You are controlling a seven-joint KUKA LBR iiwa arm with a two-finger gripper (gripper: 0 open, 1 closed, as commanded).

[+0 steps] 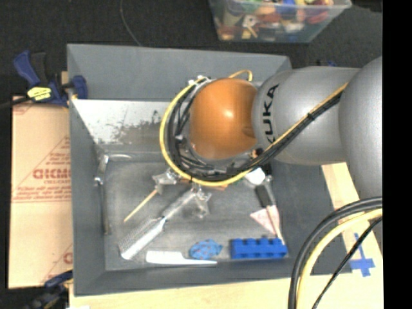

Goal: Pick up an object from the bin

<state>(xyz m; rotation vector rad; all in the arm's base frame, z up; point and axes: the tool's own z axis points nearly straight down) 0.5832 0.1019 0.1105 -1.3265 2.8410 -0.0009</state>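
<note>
Half-masking the pincer (188, 190), the orange cover (219, 118) hangs over the bin (87, 192); apart or together, cannot tell

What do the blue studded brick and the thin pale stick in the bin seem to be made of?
The blue brick looks like hard moulded plastic: even colour, sharp edges, studs on top. The thin stick is probably wood or bamboo: pale tan, matt, straight; not certain.

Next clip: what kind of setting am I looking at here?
Most likely a robotics lab's bin-picking station: a KUKA arm reaches over a grey metal bin holding loose odds and ends such as a blue toy brick, and a clear tub of small toys stands behind the bin.
</note>
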